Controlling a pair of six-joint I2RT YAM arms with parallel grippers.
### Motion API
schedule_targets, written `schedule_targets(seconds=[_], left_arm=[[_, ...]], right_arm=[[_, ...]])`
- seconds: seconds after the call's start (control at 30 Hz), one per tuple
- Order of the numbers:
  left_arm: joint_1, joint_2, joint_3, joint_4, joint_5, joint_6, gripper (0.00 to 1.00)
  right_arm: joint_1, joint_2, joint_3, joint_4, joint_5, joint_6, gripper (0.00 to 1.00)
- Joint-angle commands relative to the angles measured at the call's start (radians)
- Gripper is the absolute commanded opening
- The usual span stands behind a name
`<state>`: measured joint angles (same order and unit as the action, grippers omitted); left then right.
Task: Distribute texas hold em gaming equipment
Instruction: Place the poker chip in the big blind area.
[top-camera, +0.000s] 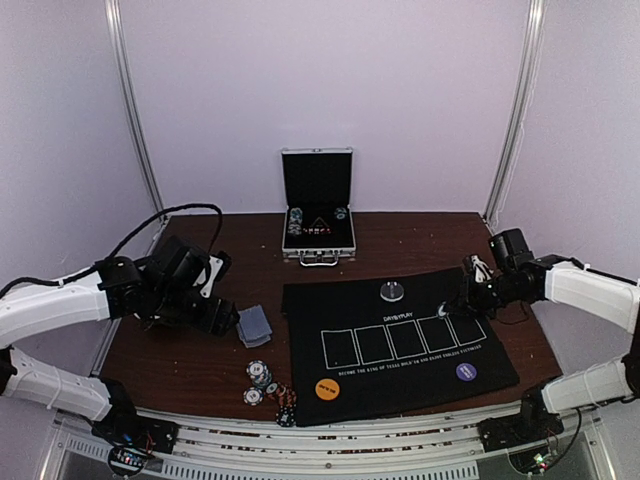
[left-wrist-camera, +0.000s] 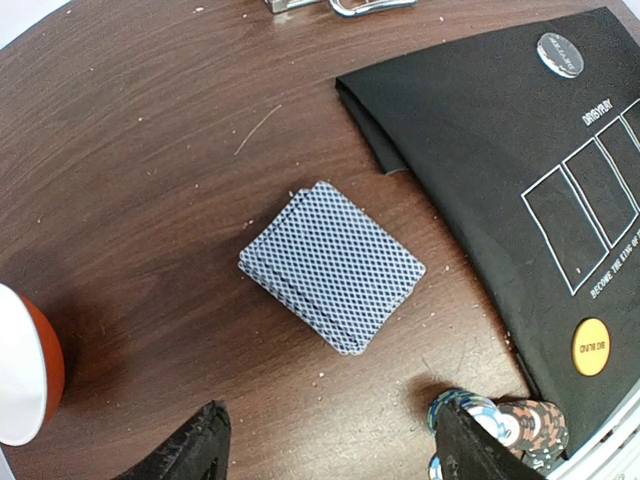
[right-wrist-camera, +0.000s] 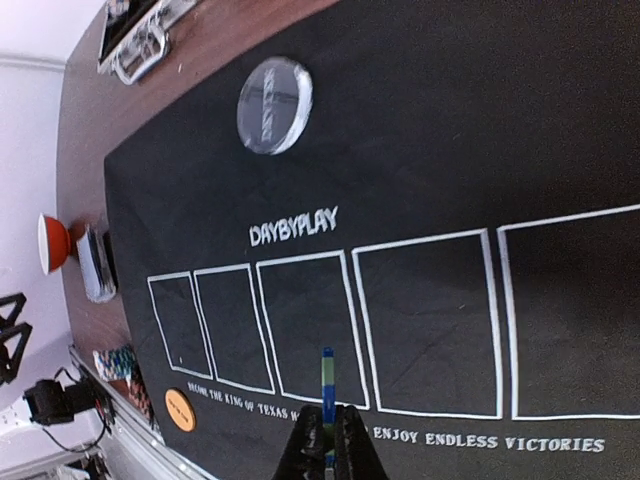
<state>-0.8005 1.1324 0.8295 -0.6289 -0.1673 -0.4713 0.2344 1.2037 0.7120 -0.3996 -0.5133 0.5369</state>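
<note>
Chip pinched on edge, the right end effector hovered low over the black felt mat, just above the printed row of 5 card boxes, its fingers closed tight on the striped rim. Held upright that way, the piece looked ready to be laid flat on the felt, probably at a player's place.

Across the wooden surface, the left end effector hung with its fingers spread wide above the deck of cards. The deck lay squared, backs up, just beside the mat's left edge, and the wide opening seemed meant to straddle its sides.

3 button discs lay on the felt: the silver-grey disc above the boxes, the orange disc at the near left corner and the purple disc at the near right.

Loose poker chips sat heaped off the mat's near left corner, close to one finger of the left end effector. A red-and-white round thing stood near its other finger, so a descent on the deck appeared to have little room on either flank. The silver case stood open at the far edge, well apart, with what looked like more chips inside.
</note>
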Motion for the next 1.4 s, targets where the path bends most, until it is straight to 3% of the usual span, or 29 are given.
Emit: schedule_targets(seconds=[0.0,0.17,0.27,0.43,0.57,0.63,0.77,0.83,0.9,1.17,1.37], left_arm=[[-0.002,-0.020,-0.021,0.023,-0.012,-0.011,0.73],[-0.002,-0.026,-0.026,0.029,-0.005,-0.013,0.73],[-0.002,-0.029,-0.030,0.021,-0.021,-0.015,0.73],[-0.002,-0.069,-0.043,0.001,-0.016,-0.040,0.73],[-0.002,-0.095,-0.064,0.011,0.002,-0.048,0.73],[-0.002,-0.096,-0.067,0.009,0.028,-0.044,0.73],[-0.003,-0.095,-0.090,0.032,0.096,-0.026,0.83],[-0.004,-0.091,-0.080,0.031,0.143,-0.007,0.88],[-0.017,-0.097,-0.066,0.024,0.183,0.010,0.94],[-0.149,-0.072,-0.017,-0.074,0.116,-0.029,0.98],[-0.252,0.090,0.023,-0.160,-0.003,-0.083,0.98]], right_arm=[[0.173,0.044,0.049,-0.061,-0.090,-0.042,0.00],[0.536,0.189,0.009,0.244,-0.233,0.097,0.00],[0.665,0.337,0.022,0.358,-0.245,0.143,0.00],[0.725,0.465,0.082,0.434,-0.275,0.145,0.00],[0.727,0.536,0.135,0.336,-0.260,0.086,0.00],[0.728,0.534,0.145,0.302,-0.246,0.066,0.10],[0.726,0.505,0.226,0.135,-0.142,-0.010,0.37],[0.726,0.499,0.306,-0.003,-0.069,-0.061,0.63],[0.727,0.477,0.368,-0.112,-0.009,-0.107,0.97],[0.727,0.350,0.571,-0.225,0.233,-0.192,1.00],[0.746,0.329,0.512,-0.143,0.240,-0.198,1.00]])
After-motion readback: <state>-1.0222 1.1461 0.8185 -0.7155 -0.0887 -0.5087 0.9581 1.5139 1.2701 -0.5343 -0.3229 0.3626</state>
